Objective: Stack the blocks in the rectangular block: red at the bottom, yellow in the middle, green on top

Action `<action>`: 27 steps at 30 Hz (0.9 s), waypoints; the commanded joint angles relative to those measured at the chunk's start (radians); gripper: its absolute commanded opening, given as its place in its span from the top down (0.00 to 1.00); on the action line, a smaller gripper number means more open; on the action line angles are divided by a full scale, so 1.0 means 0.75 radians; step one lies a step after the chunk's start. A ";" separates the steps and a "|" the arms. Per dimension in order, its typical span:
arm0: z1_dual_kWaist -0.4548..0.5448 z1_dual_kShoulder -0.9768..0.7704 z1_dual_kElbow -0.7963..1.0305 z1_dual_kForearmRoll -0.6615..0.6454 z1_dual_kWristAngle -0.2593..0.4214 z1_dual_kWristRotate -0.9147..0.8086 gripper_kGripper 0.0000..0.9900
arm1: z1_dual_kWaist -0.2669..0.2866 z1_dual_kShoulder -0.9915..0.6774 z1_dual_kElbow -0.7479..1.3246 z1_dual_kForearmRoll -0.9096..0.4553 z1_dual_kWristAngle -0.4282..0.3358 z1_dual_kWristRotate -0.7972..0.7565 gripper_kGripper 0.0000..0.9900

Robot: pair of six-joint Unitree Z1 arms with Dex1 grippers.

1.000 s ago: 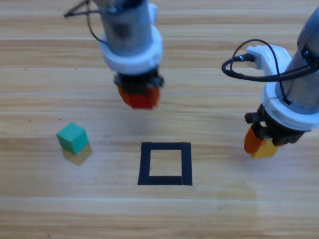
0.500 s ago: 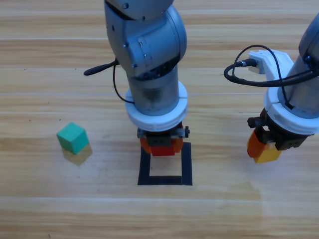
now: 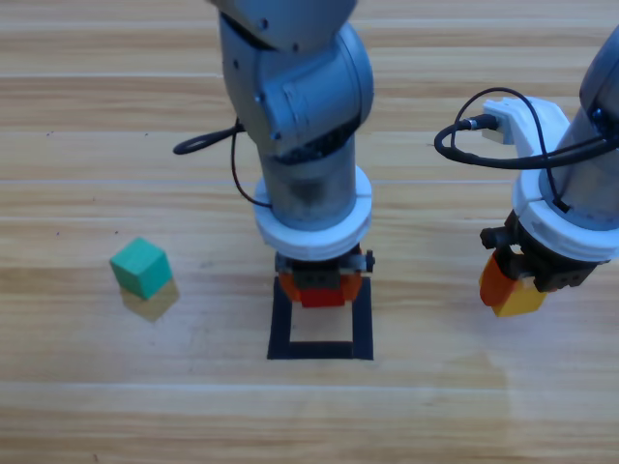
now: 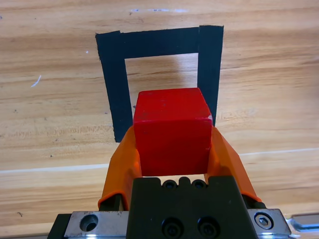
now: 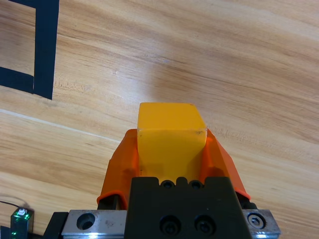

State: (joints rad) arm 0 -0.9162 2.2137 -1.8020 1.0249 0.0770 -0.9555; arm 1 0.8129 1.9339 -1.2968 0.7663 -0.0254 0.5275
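My left gripper (image 3: pixel 320 291) is shut on the red cube (image 4: pixel 172 131) and holds it over the far edge of the black tape square (image 3: pixel 320 346). In the left wrist view the square (image 4: pixel 117 89) lies just beyond the cube, its wood centre bare. Off to the right, my right gripper (image 3: pixel 511 293) is shut on the yellow cube (image 5: pixel 170 141), held above the table away from the square. The teal-green cube (image 3: pixel 141 267) rests on the table at the left, apart from both grippers.
A black cable (image 3: pixel 484 155) loops off the right arm's wrist. The corner of the tape square (image 5: pixel 42 50) shows at the upper left of the right wrist view.
The left arm has carried the red cube from the back of the table down to the far edge of the tape square. The right arm has barely moved.
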 commanded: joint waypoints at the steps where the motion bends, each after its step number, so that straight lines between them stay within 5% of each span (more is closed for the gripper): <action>1: -0.036 0.079 0.014 -0.015 0.014 0.020 0.91 | -0.012 -0.004 0.027 0.011 -0.005 -0.008 0.77; 27: -0.049 0.161 -0.017 -0.023 0.041 0.024 0.91 | -0.012 0.007 0.033 -0.003 -0.007 -0.002 0.77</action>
State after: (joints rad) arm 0 -0.9302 2.2753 -1.8067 1.0248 0.0920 -0.9468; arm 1 0.8129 1.9339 -1.2968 0.7663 -0.0254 0.5276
